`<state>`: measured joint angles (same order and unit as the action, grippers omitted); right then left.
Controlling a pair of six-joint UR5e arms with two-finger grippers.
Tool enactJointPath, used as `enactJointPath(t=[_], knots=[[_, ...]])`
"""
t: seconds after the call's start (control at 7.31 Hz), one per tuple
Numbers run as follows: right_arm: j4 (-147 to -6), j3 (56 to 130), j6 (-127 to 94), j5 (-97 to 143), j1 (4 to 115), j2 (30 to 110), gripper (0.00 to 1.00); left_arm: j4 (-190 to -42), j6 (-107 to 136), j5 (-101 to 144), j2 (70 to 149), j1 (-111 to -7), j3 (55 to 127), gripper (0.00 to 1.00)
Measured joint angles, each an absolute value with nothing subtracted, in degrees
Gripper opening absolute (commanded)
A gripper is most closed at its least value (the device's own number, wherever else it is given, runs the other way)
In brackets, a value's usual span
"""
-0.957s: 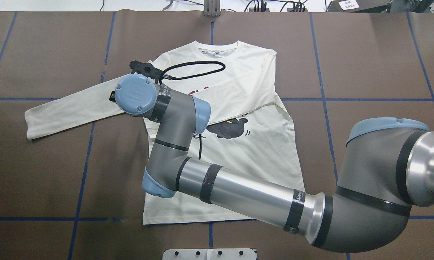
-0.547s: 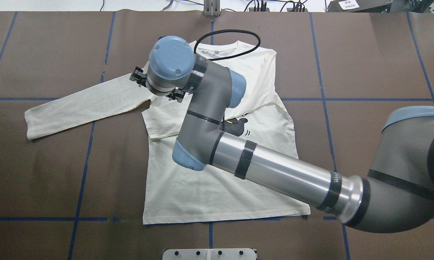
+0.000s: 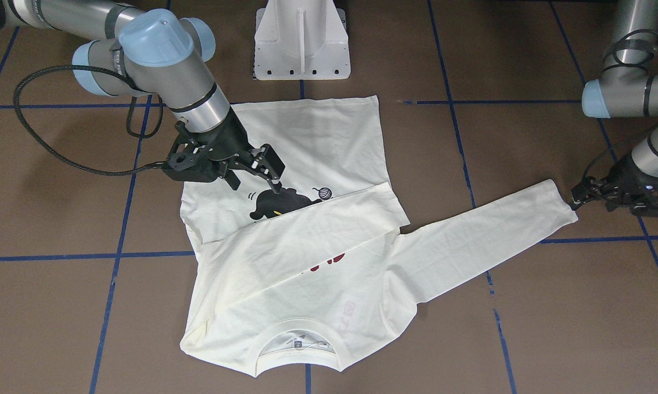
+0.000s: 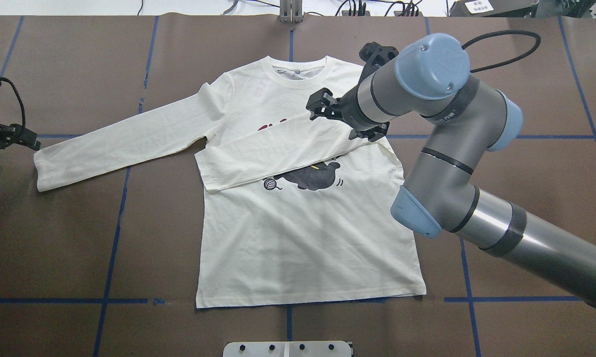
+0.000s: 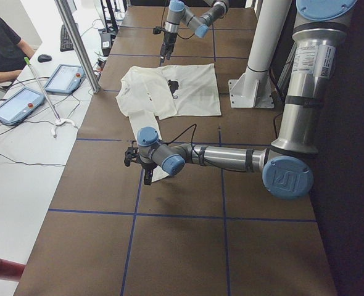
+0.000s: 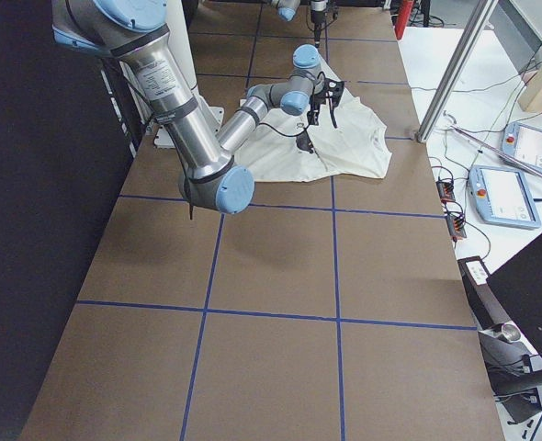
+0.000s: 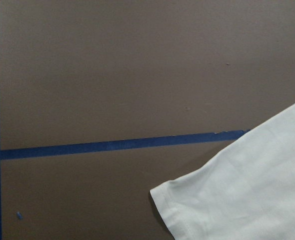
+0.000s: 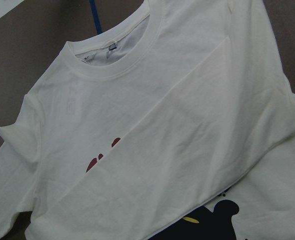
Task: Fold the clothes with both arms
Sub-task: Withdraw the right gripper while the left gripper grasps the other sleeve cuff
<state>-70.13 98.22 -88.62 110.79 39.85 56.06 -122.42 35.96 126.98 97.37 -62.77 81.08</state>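
One sleeve [image 4: 278,153] of the cream-white cat-print T-shirt [image 4: 303,238] is folded below the open, empty black right gripper [image 3: 254,183]; next, the cuff [image 3: 559,207] beside the black left gripper [image 3: 578,198], whose grip cannot be told, should be gripped.

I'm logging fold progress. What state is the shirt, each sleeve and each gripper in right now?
T-shirt: lying flat, print up, body unfolded.
One sleeve: folded across the chest.
Other sleeve: stretched out flat.
Right gripper: open, empty, over the chest.
Left gripper: by the outstretched cuff; open or shut unclear.

a robot lab: taped table [image 5: 182,246], teach pendants [image 5: 63,80].
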Motion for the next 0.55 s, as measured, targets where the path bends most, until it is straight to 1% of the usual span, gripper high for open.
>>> enactJointPath(t=[0.14, 0.27, 0.41, 0.55], knots=[[-70.2, 99.0, -88.2, 110.9, 40.0, 57.1, 0.99, -122.6, 36.0, 126.9, 98.3, -61.5, 79.5, 0.77], [-70.2, 99.5, -88.1, 110.9, 40.0, 57.6, 0.99, -122.9, 36.0, 126.8, 99.0, -60.4, 78.2, 0.71], [-70.2, 99.7, -88.1, 110.8, 40.0, 57.8, 0.99, -123.2, 35.8, 126.8, 99.4, -59.8, 77.1, 0.50], [-70.2, 99.8, -88.1, 110.7, 40.0, 57.9, 0.99, -123.5, 35.7, 126.8, 99.6, -59.4, 76.6, 0.00]])
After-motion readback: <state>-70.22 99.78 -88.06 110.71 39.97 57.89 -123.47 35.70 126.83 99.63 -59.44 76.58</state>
